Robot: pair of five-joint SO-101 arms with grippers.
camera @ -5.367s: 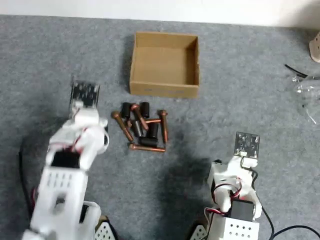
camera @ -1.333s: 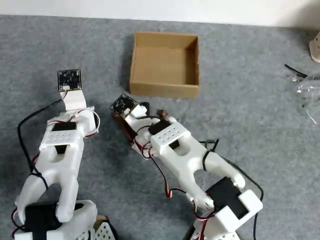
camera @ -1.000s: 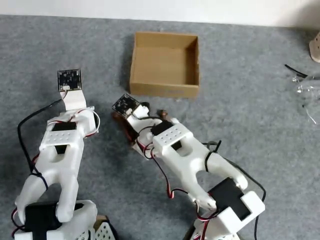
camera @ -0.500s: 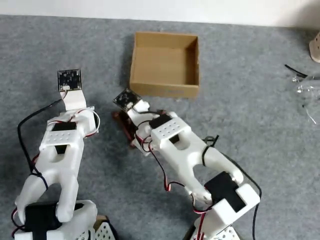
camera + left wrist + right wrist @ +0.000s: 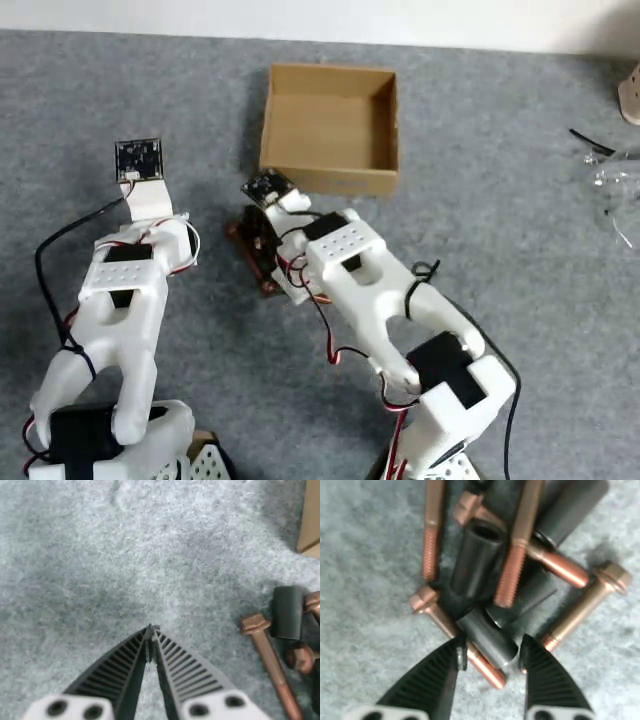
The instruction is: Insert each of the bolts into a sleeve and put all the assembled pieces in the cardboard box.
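My right gripper (image 5: pixel 491 652) is partly open and empty, astride a dark sleeve (image 5: pixel 487 641) in the pile (image 5: pixel 252 250) mid-frame in the high view, just below the cardboard box (image 5: pixel 329 180), and closing here could pinch the bolt (image 5: pixel 442 617) lying against it too

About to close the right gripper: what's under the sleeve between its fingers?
A copper bolt passes at least partly beneath the sleeve, its threaded end emerging near the open right gripper. How much lies under is covered.
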